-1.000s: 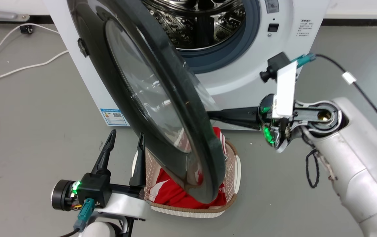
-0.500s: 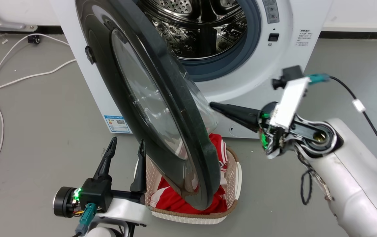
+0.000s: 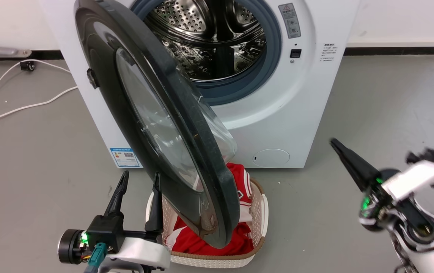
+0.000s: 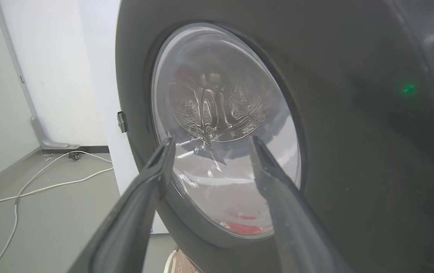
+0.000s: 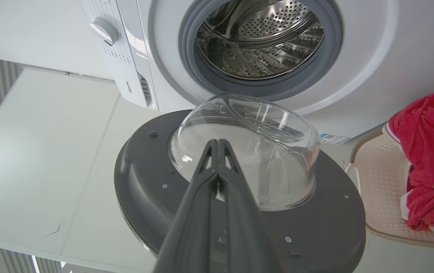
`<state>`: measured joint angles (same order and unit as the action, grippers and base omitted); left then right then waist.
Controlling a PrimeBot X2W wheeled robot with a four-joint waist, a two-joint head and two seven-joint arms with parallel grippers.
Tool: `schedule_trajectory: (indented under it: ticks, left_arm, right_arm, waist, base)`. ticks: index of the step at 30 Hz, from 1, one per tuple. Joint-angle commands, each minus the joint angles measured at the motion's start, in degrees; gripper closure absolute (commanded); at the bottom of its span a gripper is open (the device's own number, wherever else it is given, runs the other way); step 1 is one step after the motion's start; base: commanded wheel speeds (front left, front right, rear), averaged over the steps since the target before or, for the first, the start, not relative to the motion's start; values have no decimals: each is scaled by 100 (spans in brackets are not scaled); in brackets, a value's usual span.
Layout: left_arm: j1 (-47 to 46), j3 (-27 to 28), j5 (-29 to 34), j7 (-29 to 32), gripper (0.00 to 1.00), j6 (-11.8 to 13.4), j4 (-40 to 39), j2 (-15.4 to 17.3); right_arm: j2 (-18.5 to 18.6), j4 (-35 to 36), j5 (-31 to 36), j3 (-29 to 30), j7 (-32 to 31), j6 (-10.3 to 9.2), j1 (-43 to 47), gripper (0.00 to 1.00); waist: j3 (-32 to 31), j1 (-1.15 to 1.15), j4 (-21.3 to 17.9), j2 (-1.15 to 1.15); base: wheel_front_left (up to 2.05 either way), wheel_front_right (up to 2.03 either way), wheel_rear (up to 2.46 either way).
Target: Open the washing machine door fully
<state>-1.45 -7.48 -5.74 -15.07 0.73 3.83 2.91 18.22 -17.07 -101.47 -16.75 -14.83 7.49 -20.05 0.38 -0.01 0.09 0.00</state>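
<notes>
Right gripper [image 3: 334, 141] pulled clear of the door [image 3: 152, 125], jaws clenched empty, probably done shoving; left gripper [image 3: 141, 174] waits beside it, jaws released.

In the head view, the washing machine door [image 3: 156, 125] covers the left side of the drum opening [image 3: 220, 49] and most of the laundry basket [image 3: 258, 212], so the red garment [image 3: 239, 178] shows in patches (some of it through the glass). The washing machine [image 3: 300, 98] is cut off by the top edge. The right gripper [image 3: 334, 143] is smeared by blur, and its arm runs off the lower right corner. The print on the blue label [image 3: 125, 156] is too small to read.
</notes>
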Motion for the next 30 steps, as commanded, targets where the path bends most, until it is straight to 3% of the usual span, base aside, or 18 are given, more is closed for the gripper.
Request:
schedule_trajectory:
  ticks: [1, 2, 4, 5, 12, 16, 19, 20, 24, 26, 30]
  left_arm:
    - [54, 14, -6, -14, 0, 31, 7, -4]
    - [70, 24, -8, -14, 0, 34, 13, -4]
    - [101, 64, -9, -14, 0, 25, 28, -3]
    - [105, 81, -10, -14, 0, 25, 31, -3]
    - [57, 162, 16, -14, 0, 22, 47, -3]
    - [22, 180, 17, -14, 0, 31, 52, -3]
    - [-8, 197, 5, -14, 0, 55, 38, -4]
    - [-8, 197, 5, -14, 0, 55, 38, -4]
    - [-36, 225, 7, -14, 0, 70, 12, -3]
    - [-51, 242, 9, -14, 0, 62, 8, -3]
    - [-85, 275, 53, -14, 0, 29, 11, -4]
  right_arm:
    - [53, 140, 53, 103, 208, 0, 279, 100]
    - [57, 224, 60, 169, 358, 0, 448, 100]
    - [98, 336, 176, 242, 672, 0, 746, 17]
    - [91, 397, 241, 269, 837, 0, 872, 0]
    - [18, 431, 1075, 423, 2294, 0, 1350, 0]
    - [5, 136, 2155, 590, 2906, 0, 1321, 0]
    - [-69, -1, 3474, 1002, 2994, 0, 1215, 0]
    - [-69, -1, 3474, 1002, 2994, 0, 1215, 0]
    - [-515, 499, 6174, 1901, 2996, 0, 1285, 0]
    - [-892, 909, 7244, 2170, 2997, -1, 1468, 0]
    - [-1266, 1711, 9006, 2286, 2966, -2, 1770, 0]
  waist:
    - [-23, 1, -43, 0]
    - [-23, 1, -57, 0]
    - [-27, 1, -92, 0]
    - [-23, 1, -103, 0]
    - [0, 1, -158, 0]
    - [11, 1, -162, 0]
    - [38, 1, -165, 0]
    - [38, 1, -165, 0]
    - [83, 1, -162, 0]
    - [99, 1, -151, 0]
    - [119, 1, -131, 0]
  base:
    - [0, 0, 0]
    - [0, 0, 0]
    - [0, 0, 0]
    - [0, 0, 0]
    - [0, 0, 0]
    - [0, 0, 0]
    - [0, 0, 0]
    - [0, 0, 0]
    - [0, 0, 0]
    - [0, 0, 0]
    - [0, 0, 0]
